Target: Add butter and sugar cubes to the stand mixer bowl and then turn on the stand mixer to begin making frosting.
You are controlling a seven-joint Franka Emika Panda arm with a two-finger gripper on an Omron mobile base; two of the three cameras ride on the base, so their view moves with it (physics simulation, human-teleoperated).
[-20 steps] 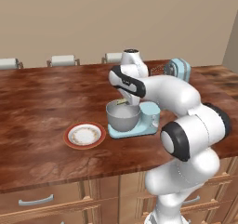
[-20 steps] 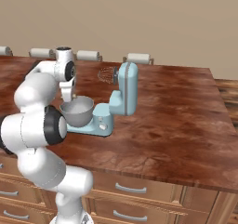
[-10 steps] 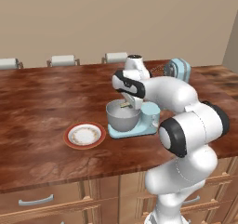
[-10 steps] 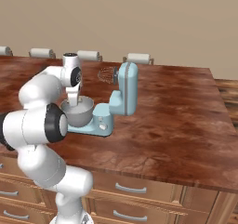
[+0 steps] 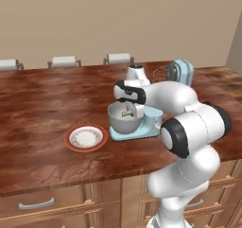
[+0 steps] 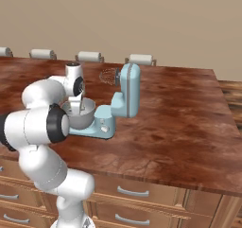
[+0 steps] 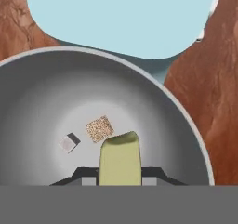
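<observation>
Fig. — Butter delivery over mixer bowl.

Change since prev. frames: the arm has lowered from above the bowl down towards it; the gripper (image 7: 120,179) now hangs inside the rim line of the stand mixer bowl (image 5: 124,120), w/ the butter (image 7: 120,160) clamped between its tips. Meaning for task (judgement): carry phase looks done; release is the next step, then the knob.

Gripper state: closed on the butter, stick pointing down into the bowl; in the hand view the stick rises at 6 o'clock, its free end near bowl centre. Not yet let go.

Containers & contents:
- Bowl (hand view): two sugar cubes (image 7: 99,128) lie on the bottom, a speckled one just at 11 o'clock of the butter's tip and a smaller grey one at 9 o'clock of that. They sit apart from each other. Sugar step therefore appears complete.
- Plate (image 5: 85,137): red-rimmed, on the surface (image 5: 42,104) at 9 o'clock of the bowl, close beside it; nothing seen on it.

Stand mixer (image 6: 124,98): head tilted back, whisk (image 6: 109,75) raised clear of the bowl, so the drop path is open. Bowl sits on the mixer's flat base. Mixer not yet switched on, as far as can be judged.
</observation>
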